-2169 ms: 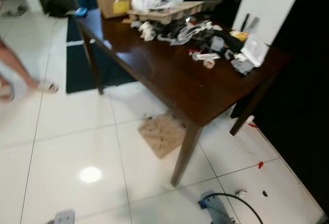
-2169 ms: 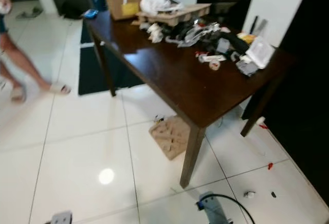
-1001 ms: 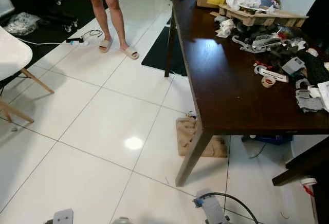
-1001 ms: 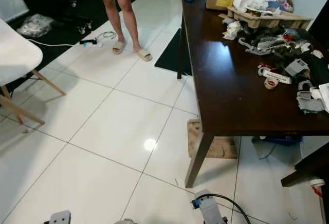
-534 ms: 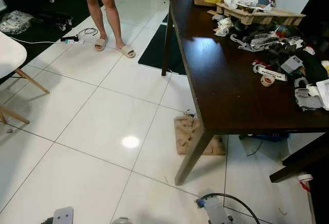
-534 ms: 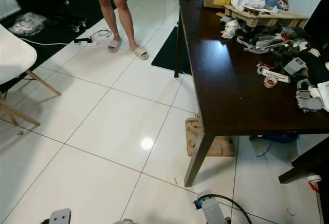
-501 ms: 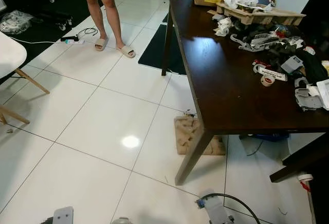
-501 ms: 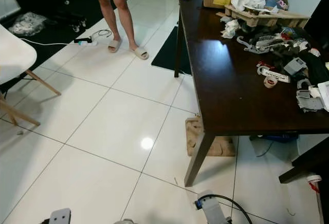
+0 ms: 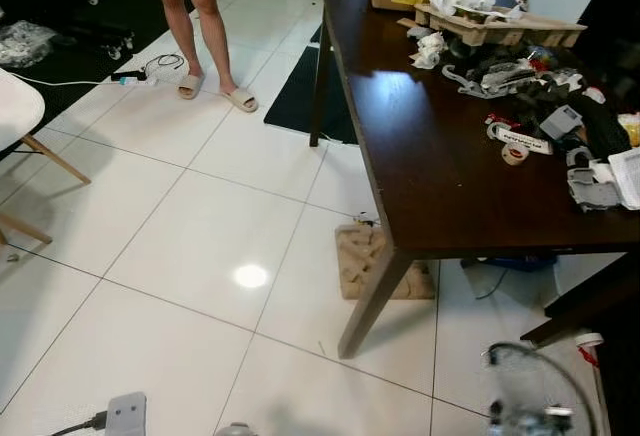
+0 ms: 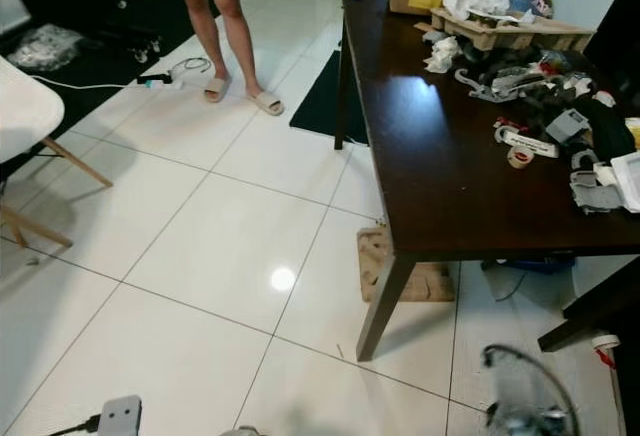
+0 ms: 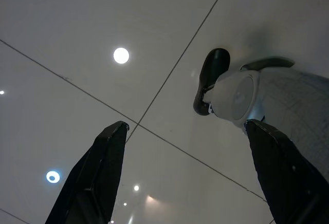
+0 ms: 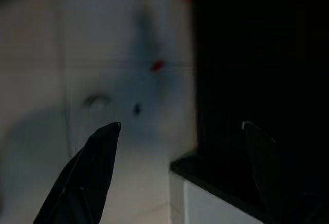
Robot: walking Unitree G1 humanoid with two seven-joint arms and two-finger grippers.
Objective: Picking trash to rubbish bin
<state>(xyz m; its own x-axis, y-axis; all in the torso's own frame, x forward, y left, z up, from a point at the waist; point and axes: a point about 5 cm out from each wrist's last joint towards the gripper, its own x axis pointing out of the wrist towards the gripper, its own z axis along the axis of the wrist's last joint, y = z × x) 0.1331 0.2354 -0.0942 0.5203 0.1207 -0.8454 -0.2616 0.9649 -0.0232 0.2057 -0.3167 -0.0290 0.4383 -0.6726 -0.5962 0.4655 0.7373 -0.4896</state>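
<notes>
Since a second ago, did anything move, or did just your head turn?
Mostly my head: the whole picture shifted a bit, so the dark table and its clutter only seem to slide. The cardboard piece lies under the table as before. The person stands in about the same spot. Both grippers, left and right, hang open, holding nothing.

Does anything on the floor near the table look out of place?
Yes. A flattened piece of brown cardboard lies on the white tiles, partly under the dark wooden table beside its near leg. A small red scrap lies by the far right leg.
</notes>
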